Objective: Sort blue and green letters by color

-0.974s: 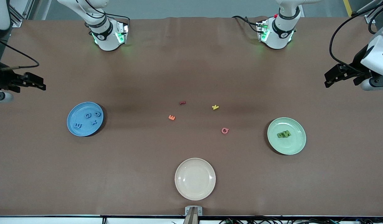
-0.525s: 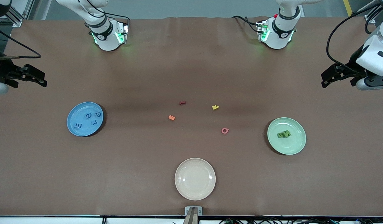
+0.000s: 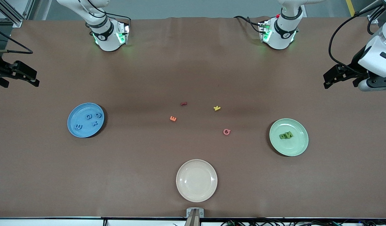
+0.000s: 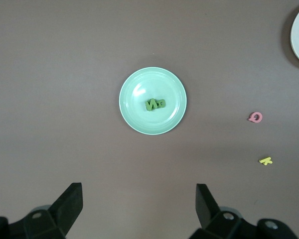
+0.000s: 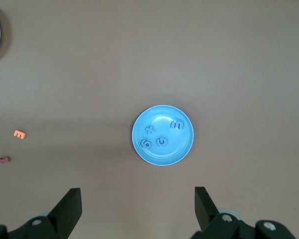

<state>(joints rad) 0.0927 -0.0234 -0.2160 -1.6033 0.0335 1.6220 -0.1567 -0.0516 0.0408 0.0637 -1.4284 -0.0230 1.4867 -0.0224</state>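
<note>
Four blue letters (image 3: pixel 89 117) lie on the blue plate (image 3: pixel 76 113) toward the right arm's end of the table. They also show in the right wrist view (image 5: pixel 161 141) on that plate (image 5: pixel 170 152). A tight cluster of green letters (image 3: pixel 286 135) lies on the green plate (image 3: pixel 298 146) toward the left arm's end, and in the left wrist view (image 4: pixel 154 104) on its plate (image 4: pixel 139 88). My right gripper (image 3: pixel 19 82) is open and empty, high over the table edge at its end. My left gripper (image 3: pixel 341 84) is open and empty, high over its end.
A cream plate (image 3: pixel 196 180) stands near the front camera at mid-table. A red letter (image 3: pixel 183 103), an orange E (image 3: pixel 173 118), a yellow K (image 3: pixel 217 108) and a pink round letter (image 3: pixel 226 131) lie loose between the blue and green plates.
My right gripper has drawn back toward its end of the table. My left gripper shifted slightly, then stood still. The letters and plates have not moved.
</note>
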